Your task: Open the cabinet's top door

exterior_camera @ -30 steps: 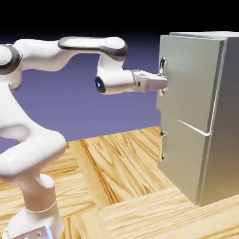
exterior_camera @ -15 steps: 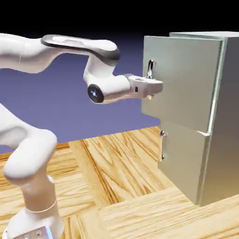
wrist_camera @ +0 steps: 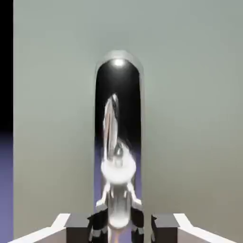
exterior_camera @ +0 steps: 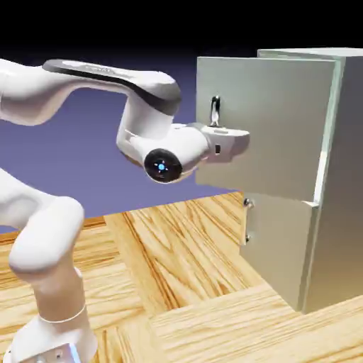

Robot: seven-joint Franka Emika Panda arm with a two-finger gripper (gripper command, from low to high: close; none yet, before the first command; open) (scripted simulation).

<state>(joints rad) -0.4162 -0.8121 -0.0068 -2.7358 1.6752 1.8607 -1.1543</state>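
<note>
- Fingers of the gripper (wrist_camera: 122, 230) look closed in around the silver handle (wrist_camera: 118, 142), one either side, only the bar's width apart. Looks like a proper hold to me.
- That handle's polished, rigid metal, so probably slippery. I'd stay square on the upright bar, clear of its end mounts.
- Top door (exterior_camera: 276, 124) is the upper front panel of the cabinet (exterior_camera: 347, 184), over on the exterior view's right, already swung partway out. Probably stiff and a bit heavy, so pull along its arc; yanking straight could twist the grip loose.
- Lower door (exterior_camera: 280, 244) sits just beneath with its own handle (exterior_camera: 247, 221); keep the wrist off that.
- Can't see anything blocking the swing except maybe the arm (exterior_camera: 135, 78) itself.
</note>
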